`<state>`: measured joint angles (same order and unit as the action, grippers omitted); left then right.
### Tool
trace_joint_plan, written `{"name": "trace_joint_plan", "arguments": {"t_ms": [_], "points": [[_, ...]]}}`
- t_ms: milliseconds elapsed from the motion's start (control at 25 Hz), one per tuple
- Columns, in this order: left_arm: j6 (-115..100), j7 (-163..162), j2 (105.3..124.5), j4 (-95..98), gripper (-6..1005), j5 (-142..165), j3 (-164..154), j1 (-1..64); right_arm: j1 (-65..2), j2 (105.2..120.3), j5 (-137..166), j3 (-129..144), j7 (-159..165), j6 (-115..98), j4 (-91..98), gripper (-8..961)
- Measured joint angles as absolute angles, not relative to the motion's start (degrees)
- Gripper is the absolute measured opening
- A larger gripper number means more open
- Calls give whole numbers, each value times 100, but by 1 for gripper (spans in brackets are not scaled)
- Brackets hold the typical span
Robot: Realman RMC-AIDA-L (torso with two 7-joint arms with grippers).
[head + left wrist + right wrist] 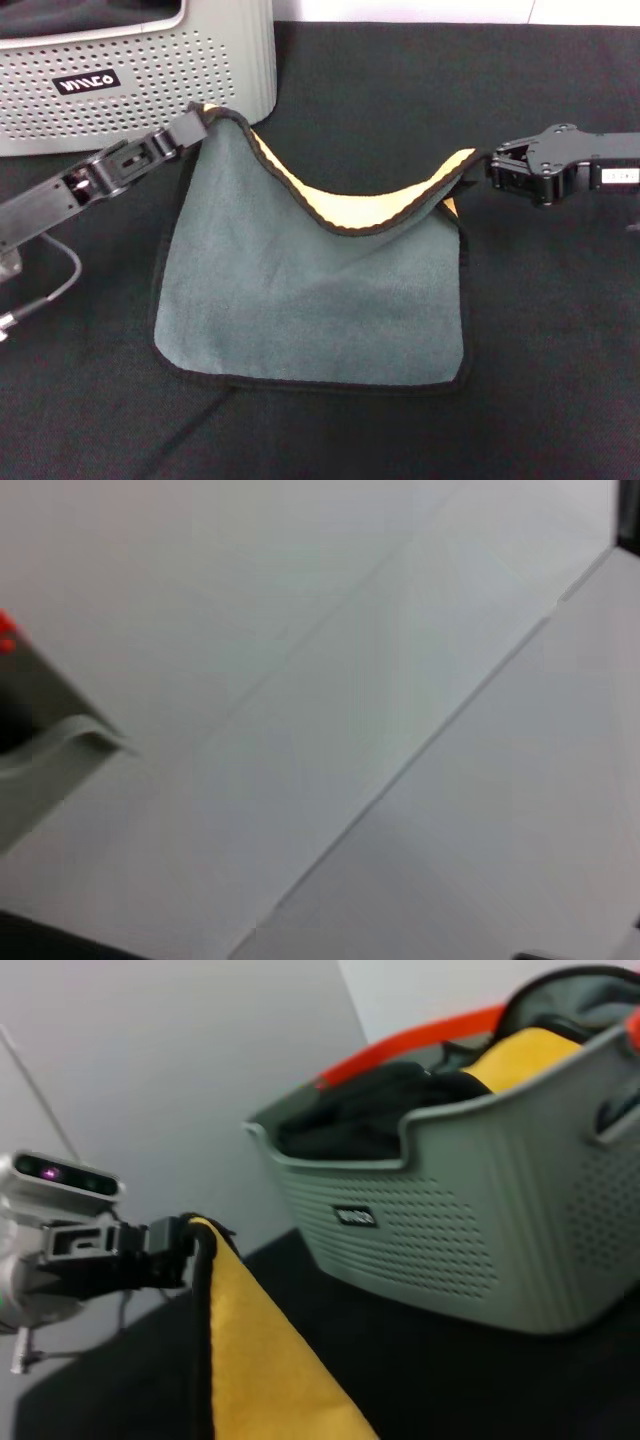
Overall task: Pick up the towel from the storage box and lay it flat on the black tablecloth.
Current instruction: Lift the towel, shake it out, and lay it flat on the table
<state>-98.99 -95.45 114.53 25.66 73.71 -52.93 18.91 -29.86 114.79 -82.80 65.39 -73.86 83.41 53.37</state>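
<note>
The head camera looks forward and steeply down from above the near edge of the worktop (560, 400), taking in the cloth (310, 300), both arms and the lower front of the bin (140, 80) at the far left corner. The left wrist camera faces up and away, close to pale blank surfaces, with only a grey rim at its edge. The right wrist camera sits low near the worktop, looking across it towards the bin (480, 1220) and the left claw (170, 1250), both shared with the head view.
</note>
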Motion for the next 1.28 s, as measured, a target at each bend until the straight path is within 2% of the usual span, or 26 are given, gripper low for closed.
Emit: {"name": "trace_joint_plan", "arguments": {"t_ms": [680, 1280], "points": [[-8261, -9221, 11807, 2303, 13, 7131, -5259, 2037, -3562, 11524, -7417, 6569, -7398, 7121, 4517, 90], [-8074, -8931, 11882, 2263, 14, 6977, -5195, 2106, -3913, 11561, -6971, 6643, -7427, 6272, 4299, 99]]}}
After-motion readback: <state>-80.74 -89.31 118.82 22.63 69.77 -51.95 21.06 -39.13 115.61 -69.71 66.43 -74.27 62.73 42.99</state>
